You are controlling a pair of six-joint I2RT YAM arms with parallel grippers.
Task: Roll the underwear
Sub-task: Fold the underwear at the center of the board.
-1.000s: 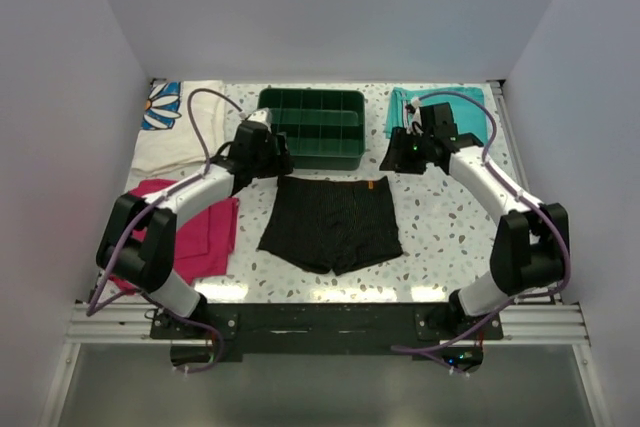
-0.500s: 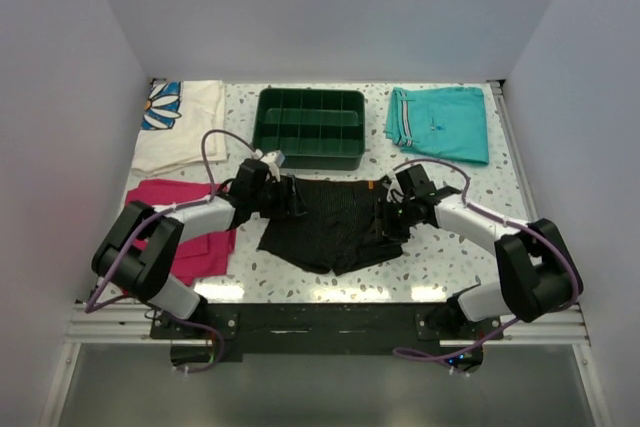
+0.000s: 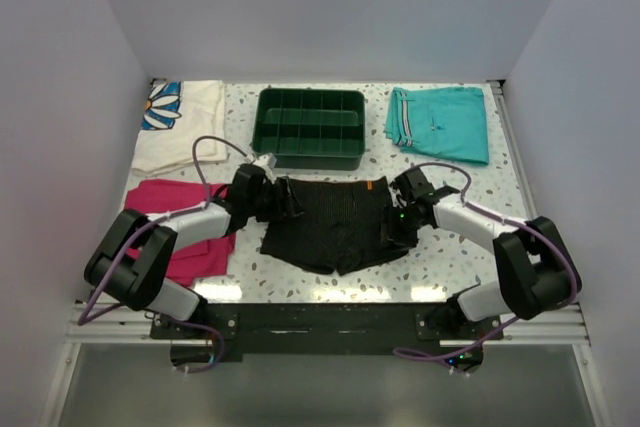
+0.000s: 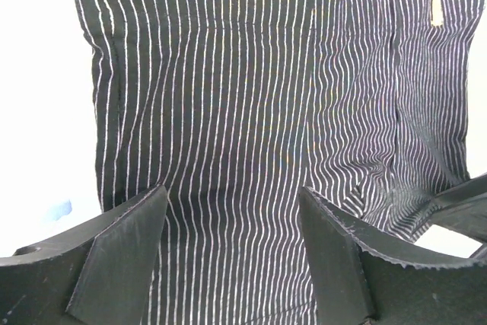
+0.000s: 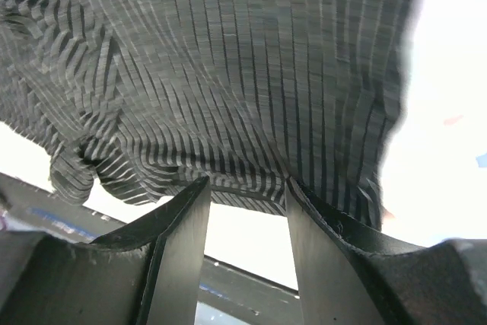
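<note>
The underwear (image 3: 330,227) lies between the two sets of jaws, one at each flank.

Left jaws: spread wide and gripping nothing. They are set down on the garment's 9 o'clock side, just below the waistband, and flat striped fabric shows in the gap.

Right jaws: about half open. Their tips meet the garment's 3 o'clock edge, where the cloth is bunched and rippled. Bare surface shows between them, and no fold is seen clamped.

Garment: black boxer-brief cut with fine pale stripes running waistband to hem. It is spread flat, waistband at 12 o'clock and leg openings at 6 o'clock. A small orange tag (image 3: 368,186) sits on the waistband toward 1 o'clock.

Surroundings: speckled surface (image 3: 455,232). A green compartment tray (image 3: 310,160) stands just beyond the waistband at 12 o'clock, teal shorts (image 3: 445,122) lie at 1 o'clock, a magenta cloth (image 3: 205,237) at 9 o'clock and a floral cloth (image 3: 185,122) at 10 o'clock.
</note>
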